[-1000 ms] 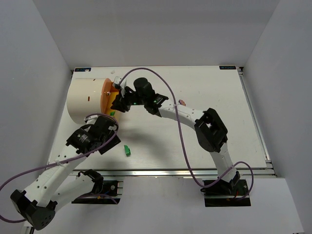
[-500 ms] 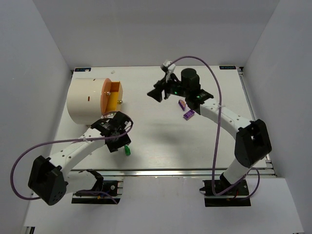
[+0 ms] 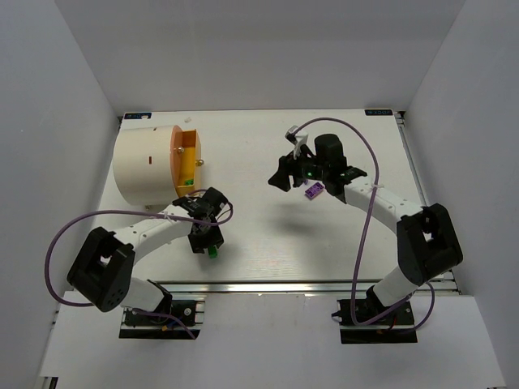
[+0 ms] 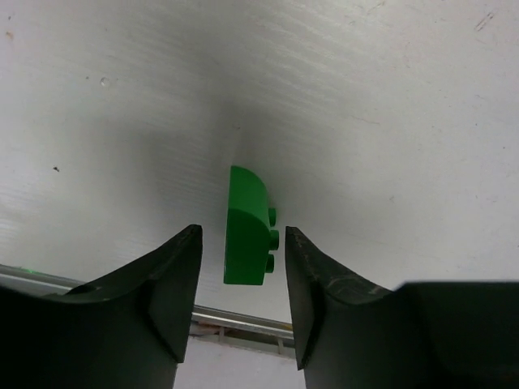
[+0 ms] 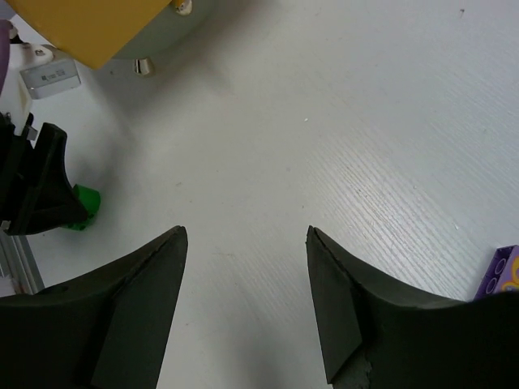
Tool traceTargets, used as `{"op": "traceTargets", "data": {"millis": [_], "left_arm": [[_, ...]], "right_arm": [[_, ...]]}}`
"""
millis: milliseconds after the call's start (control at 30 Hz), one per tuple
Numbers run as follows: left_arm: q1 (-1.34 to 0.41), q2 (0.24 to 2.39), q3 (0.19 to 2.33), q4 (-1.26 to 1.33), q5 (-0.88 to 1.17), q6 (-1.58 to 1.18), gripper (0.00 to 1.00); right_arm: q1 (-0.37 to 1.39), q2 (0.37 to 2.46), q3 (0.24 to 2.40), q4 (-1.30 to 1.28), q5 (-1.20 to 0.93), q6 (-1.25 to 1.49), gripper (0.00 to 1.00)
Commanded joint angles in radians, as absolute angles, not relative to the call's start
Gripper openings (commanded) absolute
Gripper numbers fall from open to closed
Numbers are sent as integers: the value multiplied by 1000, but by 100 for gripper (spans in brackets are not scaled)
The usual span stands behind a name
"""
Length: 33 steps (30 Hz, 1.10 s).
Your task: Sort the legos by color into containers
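Observation:
A green lego (image 4: 247, 227) lies on the white table near its front edge. My left gripper (image 4: 242, 237) is open, one finger on each side of it, with small gaps; from above the gripper (image 3: 208, 241) covers most of that brick (image 3: 212, 253). My right gripper (image 5: 246, 233) is open and empty above bare table (image 3: 283, 174). A purple lego (image 3: 312, 191) lies under its wrist, at the right edge of the right wrist view (image 5: 504, 271). The cream drum (image 3: 142, 166) lies at the back left, its orange face (image 3: 177, 154) with an open orange drawer holding a green piece (image 3: 188, 185).
The metal rail of the table's front edge (image 4: 235, 320) is just in front of the green lego. The right wrist view shows the drum's orange face (image 5: 97, 24), a brass knob (image 5: 144, 66) and the left gripper's finger (image 5: 36, 182) beside the green lego (image 5: 81, 209).
My right gripper has left the drum and swung right to the purple lego area. My left gripper has moved toward the front edge and come down around the green lego.

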<state>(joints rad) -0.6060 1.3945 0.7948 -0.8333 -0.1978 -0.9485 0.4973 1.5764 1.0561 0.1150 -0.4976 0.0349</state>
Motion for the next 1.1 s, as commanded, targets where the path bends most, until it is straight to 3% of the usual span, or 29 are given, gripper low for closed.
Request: {"op": "traceTargets", "data": {"millis": [0, 333, 433, 800, 1067], "left_arm": [[-606, 1388, 792, -776, -193, -925, 55], [-624, 1388, 772, -771, -176, -917, 25], [-643, 1345, 799, -805, -164, -911, 11], [-704, 1180, 1037, -896, -69, -735, 7], [-681, 1368, 1501, -1095, -405, -620, 3]], "right_arm": [[488, 1535, 1065, 156, -518, 29, 66], [465, 1545, 1063, 160, -534, 29, 64], [459, 1540, 1060, 158, -540, 25, 64], [456, 1543, 1048, 156, -568, 18, 61], [456, 1537, 1046, 147, -563, 5, 61]]}}
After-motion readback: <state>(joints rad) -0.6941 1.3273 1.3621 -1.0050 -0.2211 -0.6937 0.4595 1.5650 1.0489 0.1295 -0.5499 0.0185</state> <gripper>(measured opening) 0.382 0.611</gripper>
